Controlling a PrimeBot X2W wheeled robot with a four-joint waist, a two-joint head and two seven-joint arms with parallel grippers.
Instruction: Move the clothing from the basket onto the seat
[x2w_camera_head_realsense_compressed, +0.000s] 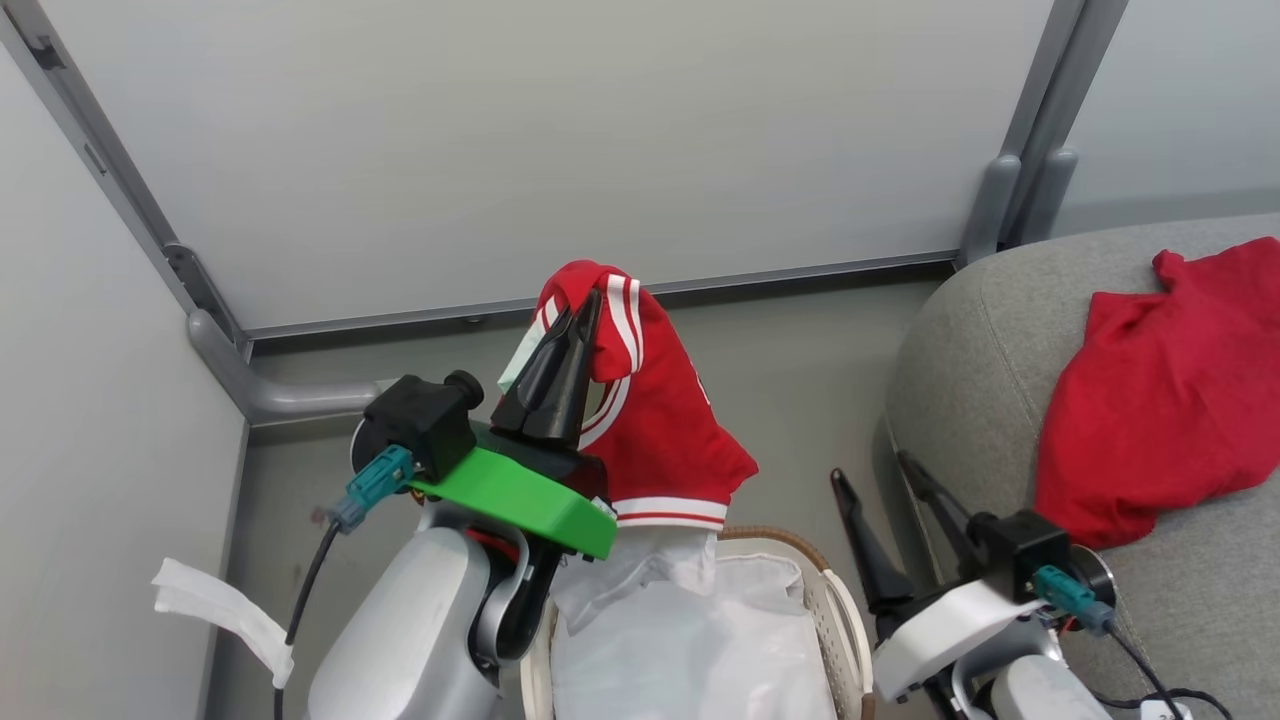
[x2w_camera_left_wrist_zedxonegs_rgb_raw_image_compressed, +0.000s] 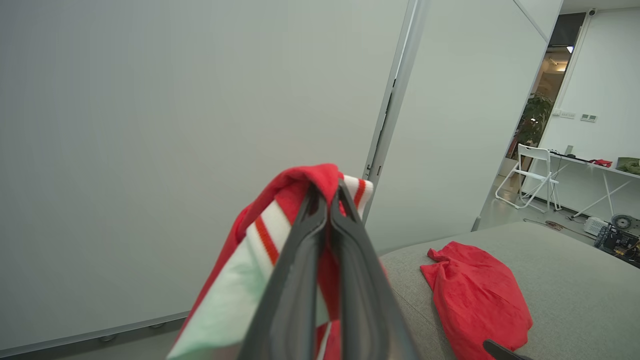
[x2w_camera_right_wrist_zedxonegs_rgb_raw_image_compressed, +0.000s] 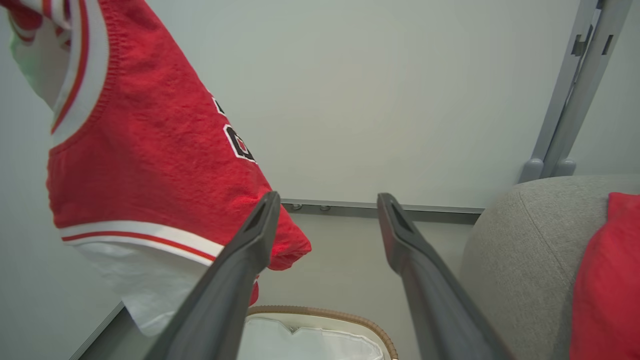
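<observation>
My left gripper (x2w_camera_head_realsense_compressed: 588, 300) is shut on the red jersey (x2w_camera_head_realsense_compressed: 655, 420) with white trim, held up above the basket (x2w_camera_head_realsense_compressed: 835, 600); the jersey (x2w_camera_right_wrist_zedxonegs_rgb_raw_image_compressed: 150, 165) hangs down with dark lettering on it, and white lining cloth (x2w_camera_head_realsense_compressed: 640, 575) is lifted with its hem. In the left wrist view the fingers (x2w_camera_left_wrist_zedxonegs_rgb_raw_image_compressed: 300, 260) pinch the striped collar of the jersey (x2w_camera_left_wrist_zedxonegs_rgb_raw_image_compressed: 280, 200). The plain red T-shirt (x2w_camera_head_realsense_compressed: 1160, 400) lies crumpled on the grey seat (x2w_camera_head_realsense_compressed: 980, 330) at the right. My right gripper (x2w_camera_head_realsense_compressed: 870, 475) stands open and holds nothing, between the basket and the seat.
Pale partition walls (x2w_camera_head_realsense_compressed: 560, 140) with grey metal posts (x2w_camera_head_realsense_compressed: 1040, 130) close the space behind and to the left. Grey floor (x2w_camera_head_realsense_compressed: 800, 370) lies between basket and wall. A white folding chair (x2w_camera_left_wrist_zedxonegs_rgb_raw_image_compressed: 535, 175) and a desk stand far off.
</observation>
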